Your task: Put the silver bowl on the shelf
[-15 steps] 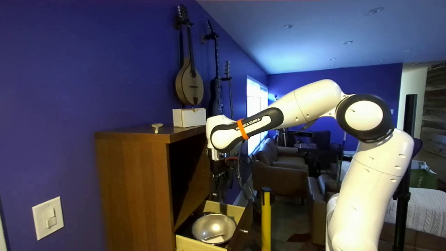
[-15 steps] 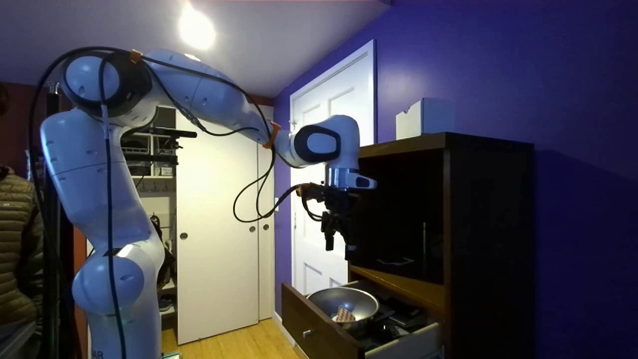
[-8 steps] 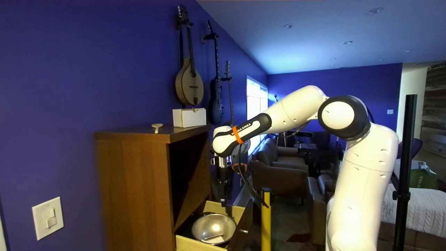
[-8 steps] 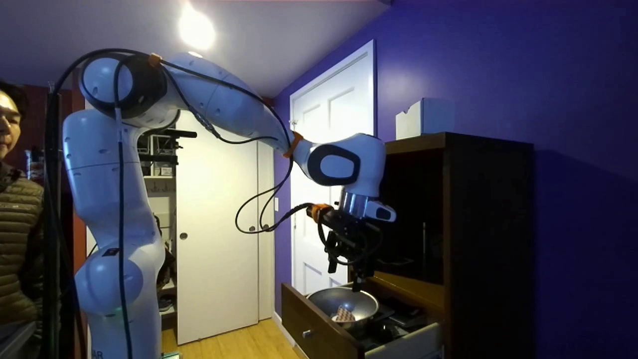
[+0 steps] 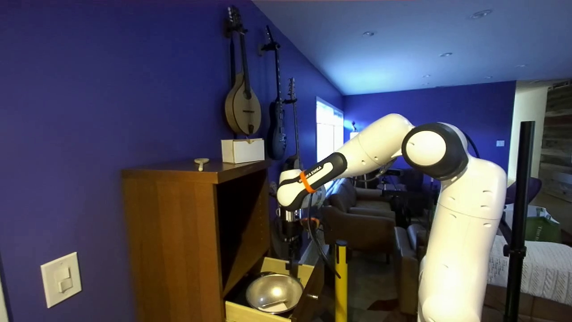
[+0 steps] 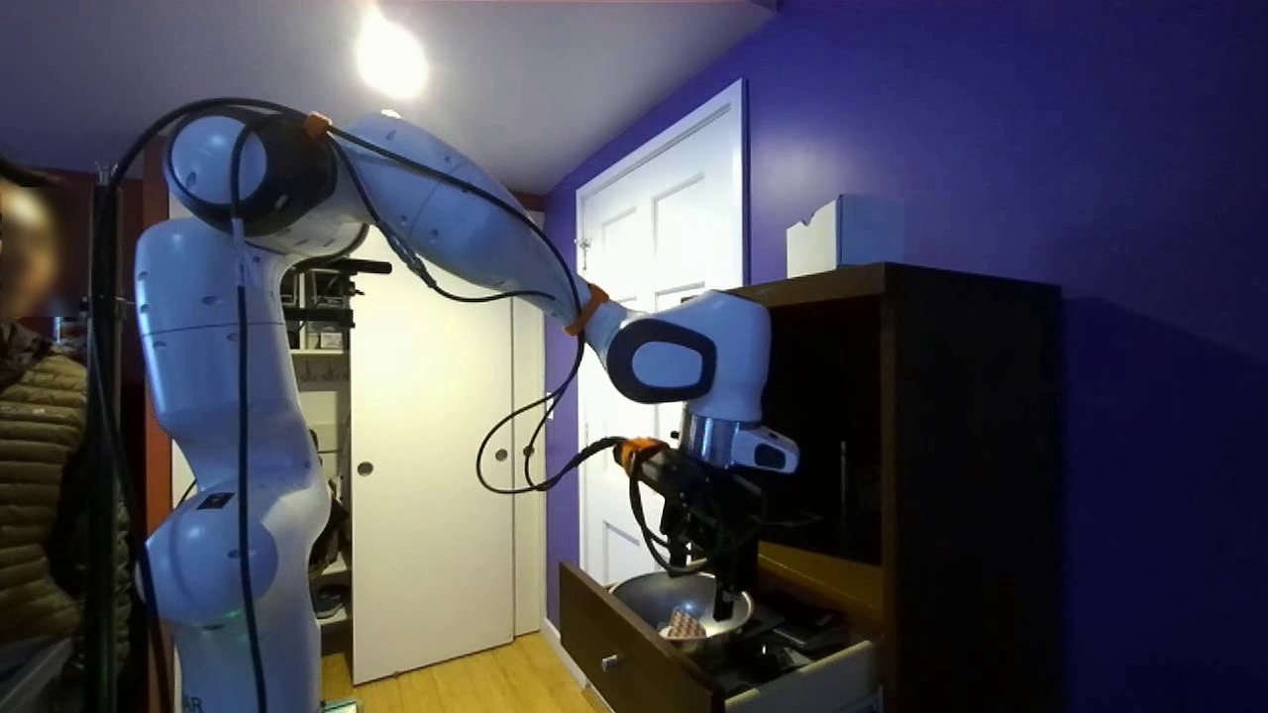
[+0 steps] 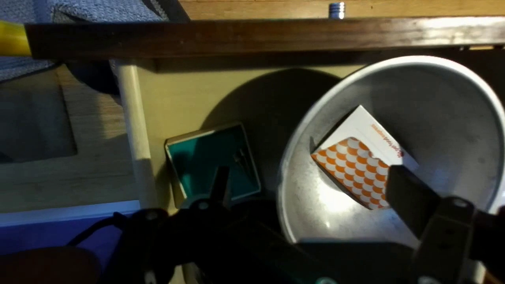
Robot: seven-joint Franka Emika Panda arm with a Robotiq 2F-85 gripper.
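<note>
The silver bowl point(image 5: 271, 287) sits in the pulled-out drawer of the brown cabinet; it also shows in an exterior view point(image 6: 644, 592) and in the wrist view point(image 7: 442, 90). A white and orange carton point(image 7: 351, 161) lies inside it. The shelf point(image 6: 822, 566) is the board at the bottom of the cabinet's dark opening, just above the drawer. My gripper point(image 6: 700, 586) is open, pointing down over the bowl. In the wrist view point(image 7: 309, 177) its fingers are wide apart and hold nothing; one appears over the bowl's inside, the other outside its rim. Contact cannot be told.
The drawer front point(image 6: 634, 644) stands on the room side of the bowl. A green-lined tray point(image 7: 213, 161) lies in the drawer beside it. Dark items point(image 6: 802, 629) lie behind the bowl. A white box point(image 5: 242, 150) stands on the cabinet top. A yellow post point(image 5: 341, 281) is near the drawer.
My gripper has come down from beside the cabinet opening to the bowl, staying open. The arm has lowered and leaned forward. The bowl and drawer have not moved.
</note>
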